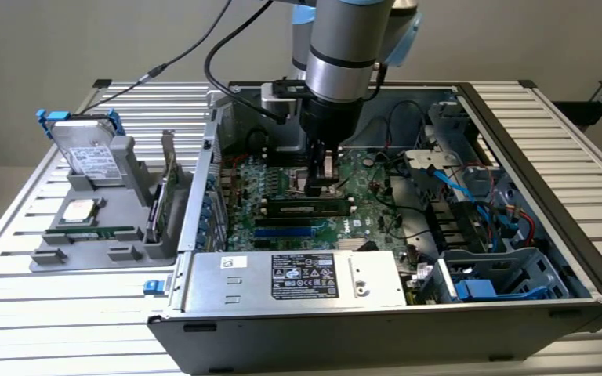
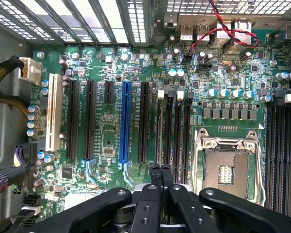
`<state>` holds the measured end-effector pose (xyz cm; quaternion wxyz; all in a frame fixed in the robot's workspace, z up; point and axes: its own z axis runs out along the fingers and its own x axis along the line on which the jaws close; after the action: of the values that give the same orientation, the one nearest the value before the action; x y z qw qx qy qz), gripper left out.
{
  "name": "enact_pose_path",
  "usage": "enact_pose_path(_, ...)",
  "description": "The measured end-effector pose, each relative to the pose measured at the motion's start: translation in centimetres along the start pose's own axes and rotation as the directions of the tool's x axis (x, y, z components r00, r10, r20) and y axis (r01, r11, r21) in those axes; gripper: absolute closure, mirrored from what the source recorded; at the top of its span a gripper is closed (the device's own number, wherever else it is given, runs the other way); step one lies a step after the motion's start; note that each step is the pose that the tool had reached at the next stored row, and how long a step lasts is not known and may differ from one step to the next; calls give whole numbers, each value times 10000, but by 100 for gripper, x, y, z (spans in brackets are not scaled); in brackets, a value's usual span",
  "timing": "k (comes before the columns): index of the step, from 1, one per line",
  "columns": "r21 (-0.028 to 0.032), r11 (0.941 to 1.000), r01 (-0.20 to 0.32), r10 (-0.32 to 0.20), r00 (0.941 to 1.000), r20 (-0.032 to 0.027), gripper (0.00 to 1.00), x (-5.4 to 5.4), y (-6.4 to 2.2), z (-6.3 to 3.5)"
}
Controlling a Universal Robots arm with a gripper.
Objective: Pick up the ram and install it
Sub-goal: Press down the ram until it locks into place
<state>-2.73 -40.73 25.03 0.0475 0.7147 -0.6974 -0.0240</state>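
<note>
Exterior view: pincer shut, tips low over motherboard inside open PC case – ram edge-on on board at pincer's 6 o'clock, just beside tips.
Wrist view: fingers pressed together, nothing between – black memory slots beneath, CPU socket near.

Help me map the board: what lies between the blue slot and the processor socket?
The wrist view shows one long black slot, then narrow black memory slots, between the blue slot and the processor socket.
</note>
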Motion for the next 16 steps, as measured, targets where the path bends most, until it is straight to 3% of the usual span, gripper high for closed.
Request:
enact_pose_path(2,0,10000,-1,1,10000,0,90,1,-44,-2)
enact_pose_path(8,2,10000,1,-1,10000,20,90,10,-306,-21)
enact_pose_path(16,3,10000,1,-1,10000,19,90,-21,-340,86)
